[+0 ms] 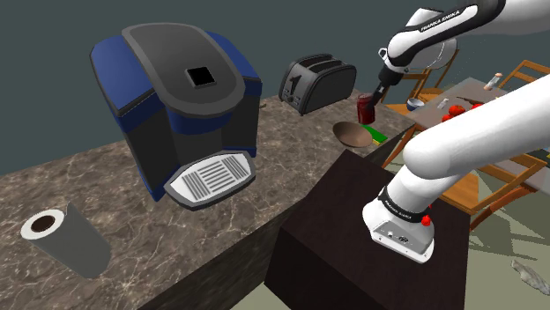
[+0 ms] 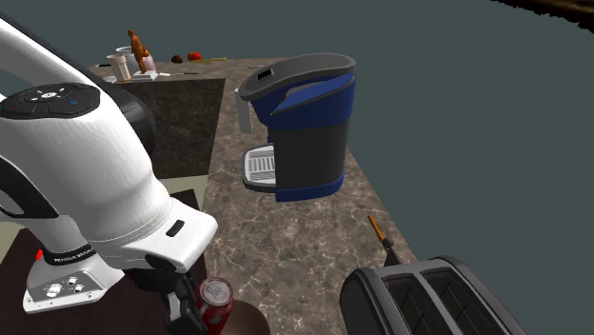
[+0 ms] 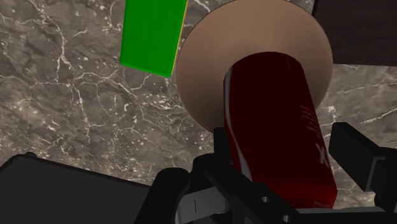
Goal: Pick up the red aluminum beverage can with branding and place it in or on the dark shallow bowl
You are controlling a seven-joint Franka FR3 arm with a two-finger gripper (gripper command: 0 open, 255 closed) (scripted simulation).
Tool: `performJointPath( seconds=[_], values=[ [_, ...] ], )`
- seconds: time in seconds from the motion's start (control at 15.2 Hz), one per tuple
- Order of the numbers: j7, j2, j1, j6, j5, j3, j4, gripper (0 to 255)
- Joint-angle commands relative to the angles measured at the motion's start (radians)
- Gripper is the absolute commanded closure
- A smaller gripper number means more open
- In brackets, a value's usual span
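Your jaws are clamped on the can (image 3: 280, 121), one finger on either side. The gripper (image 3: 286, 156) holds it above the counter (image 3: 76, 95), over the tan bowl (image 3: 203, 76). A green block (image 3: 153, 32) lies just beside the bowl's rim. You look to be at the placing step. Next, lower straight down, centred on the bowl, and open only once the can rests there.

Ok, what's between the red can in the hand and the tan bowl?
Nothing: the wrist view shows the red drinks can, clasped in the black hand, directly over the tan shallow bowl, no object between.
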Motion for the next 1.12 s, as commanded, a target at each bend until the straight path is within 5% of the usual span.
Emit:
performJointPath(
  seconds=[0.0, 0.79, 1.06],
  values=[
    [-0.004, 0.021, 0.004, 0.033, 0.001, -0.009, -0.012, 255],
    [-0.072, 0.214, 0.073, 0.277, 0.074, -0.095, -0.069, 255],
    [-0.072, 0.214, 0.073, 0.277, 0.074, -0.094, -0.069, 255]
  ],
)
